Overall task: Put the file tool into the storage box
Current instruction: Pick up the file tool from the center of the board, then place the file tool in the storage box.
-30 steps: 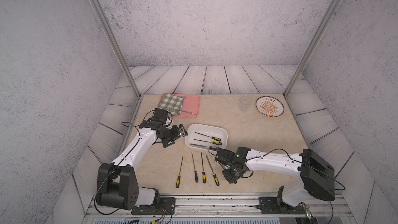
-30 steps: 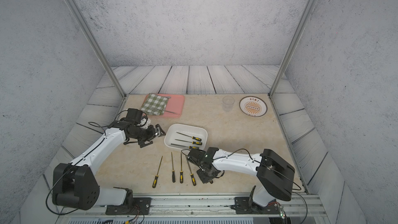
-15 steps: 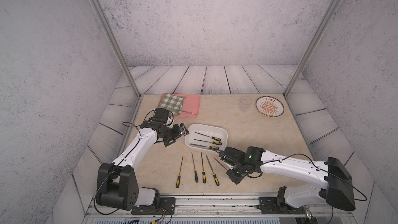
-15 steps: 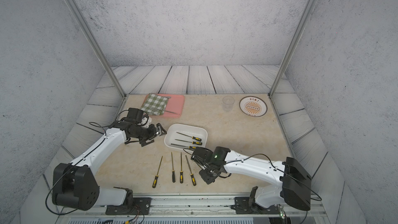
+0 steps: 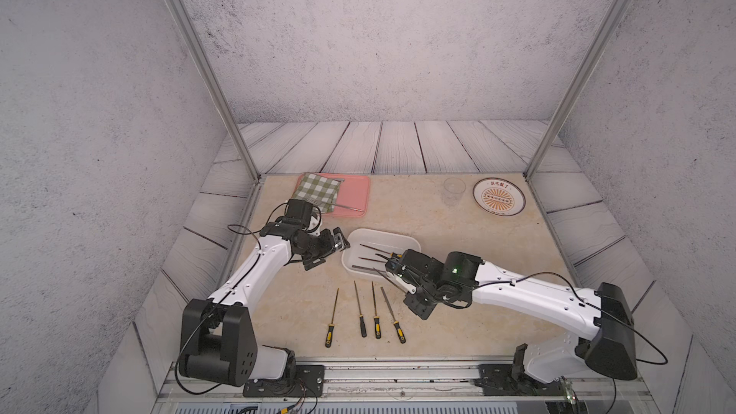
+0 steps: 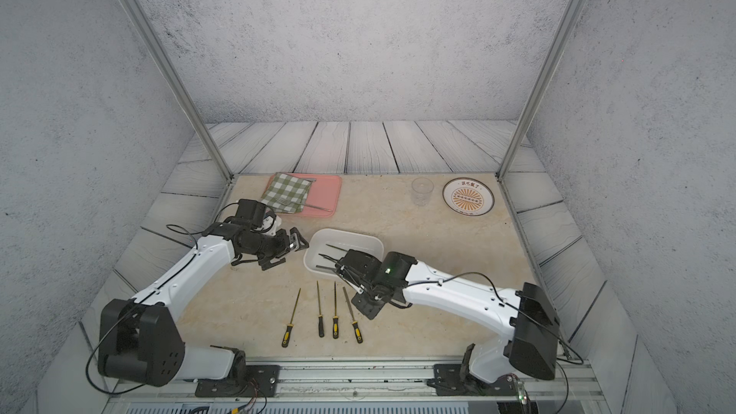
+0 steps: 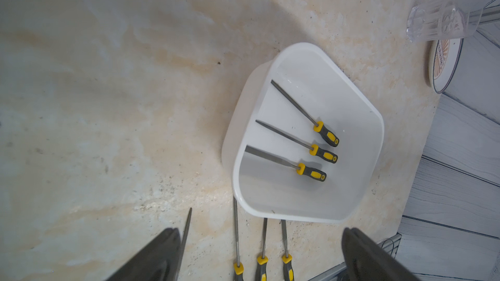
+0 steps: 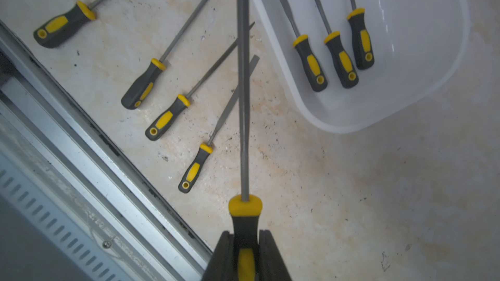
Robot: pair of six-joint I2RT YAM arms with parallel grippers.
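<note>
The storage box [image 5: 360, 233] [image 6: 347, 232] [image 7: 297, 50] [image 8: 433, 82] is a shallow white tub in mid-table with three yellow-and-black file tools lying in it. My right gripper [image 8: 244, 241] [image 5: 402, 282] is shut on the handle of another file tool [image 8: 243, 104]. That file is lifted off the table, and its shaft reaches over the box's near corner. Several more files [image 5: 375, 308] [image 6: 335, 308] [image 8: 151, 77] lie in a row on the table in front of the box. My left gripper [image 5: 340, 242] [image 7: 261, 229] hovers open and empty beside the box's left end.
A pink tray [image 5: 352, 197] with a green checked cloth and a fork sits at the back left. A clear cup [image 5: 454, 187] and a patterned plate [image 5: 498, 196] stand at the back right. A metal rail [image 5: 398, 370] runs along the table's front edge.
My right gripper has lifted a file from the right end of the row and carried it up and back towards the box. The left arm has stayed put.
</note>
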